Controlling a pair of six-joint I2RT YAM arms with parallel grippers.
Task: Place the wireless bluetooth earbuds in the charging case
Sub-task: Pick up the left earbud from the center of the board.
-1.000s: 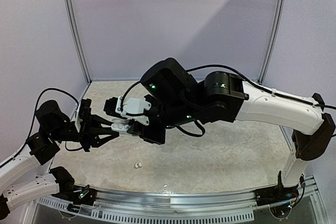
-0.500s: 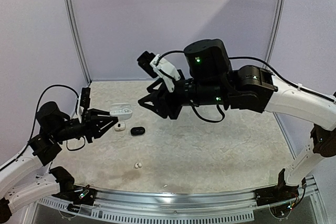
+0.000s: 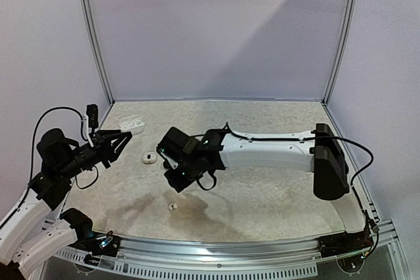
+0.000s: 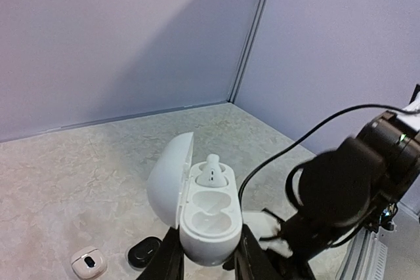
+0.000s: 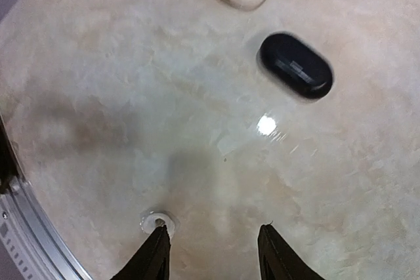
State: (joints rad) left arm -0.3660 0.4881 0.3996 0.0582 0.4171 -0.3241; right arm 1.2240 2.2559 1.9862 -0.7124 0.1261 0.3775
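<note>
Step in hand: fetching the second bud. Left claw (image 4: 207, 254) clamped on the open charging case (image 4: 197, 218), with the seated bud (image 4: 211, 174) in its 12 o'clock well. Right claw (image 5: 213, 247) apart over the worktop (image 5: 98, 63), loose earbud (image 5: 156, 220) at its 9 o'clock. Next, likely: straddle it, descend, close.

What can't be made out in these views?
- Top view: the black case is hidden under the right arm.
- Top view: the open case in the left hand is too small to show its slots.
- Right wrist view: the loose earbud by the right hand is too small to show its shape.
- Left wrist view: the bottom edge cuts off the left hand's fingers.
</note>
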